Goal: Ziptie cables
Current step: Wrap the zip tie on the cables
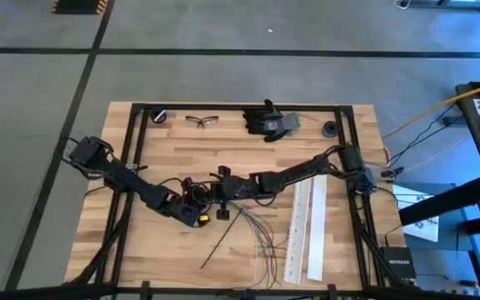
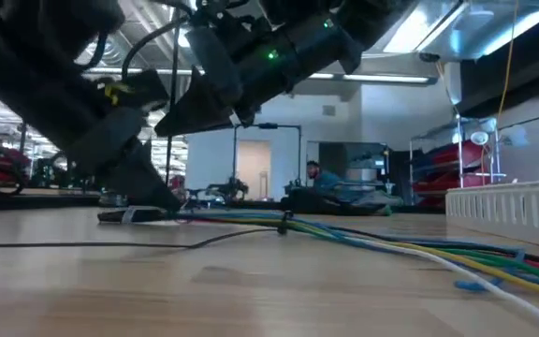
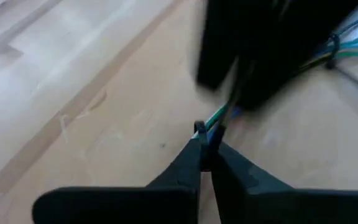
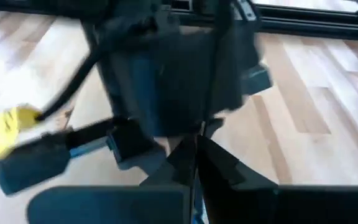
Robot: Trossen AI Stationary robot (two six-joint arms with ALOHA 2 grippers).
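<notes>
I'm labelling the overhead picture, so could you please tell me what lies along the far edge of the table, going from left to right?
Small black round object → safety glasses → black gloves → a second small black round object.

A pale wood-plank bench with a black frame carries the cables, fanned out near its front middle. Two white strips lie side by side just right of them. Along the far edge lie glasses and black gloves.
</notes>
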